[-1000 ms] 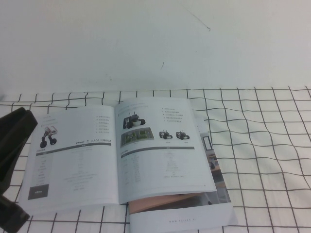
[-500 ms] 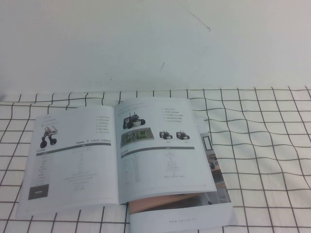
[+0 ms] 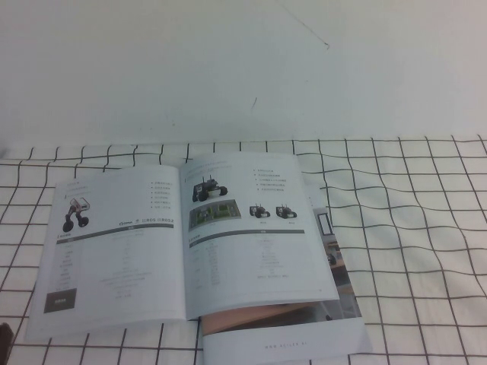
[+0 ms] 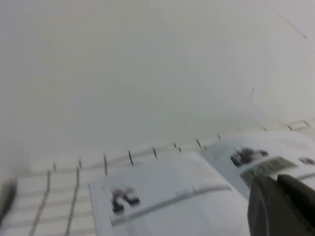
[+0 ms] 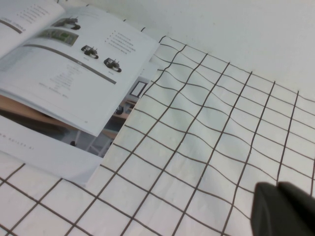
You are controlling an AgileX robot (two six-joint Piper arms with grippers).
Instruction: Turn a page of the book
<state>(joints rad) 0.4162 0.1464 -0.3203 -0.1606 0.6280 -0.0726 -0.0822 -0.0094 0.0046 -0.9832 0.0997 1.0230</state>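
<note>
The book [image 3: 186, 243] lies open on the checked cloth, a little left of the middle. Its left page [image 3: 114, 251], with a wheeled-robot photo and a small black box in the near corner, lies flat. The right-hand page [image 3: 255, 236] arches slightly over the leaves beneath it. My left gripper [image 4: 278, 184] hovers shut and holding nothing, above the book [image 4: 167, 196] on its near side. My right gripper [image 5: 276, 188] is shut over bare cloth to the right of the book [image 5: 74, 73], well clear of it. Neither gripper shows in the high view.
A white cloth with a black grid [image 3: 411, 228] covers the table and is wrinkled on the right. A plain white wall [image 3: 243, 68] rises behind it. A dark sliver [image 3: 4, 342] sits at the near-left corner of the high view.
The dark left arm that stood at the left edge of the high view has pulled back out of sight. The book has not moved.
</note>
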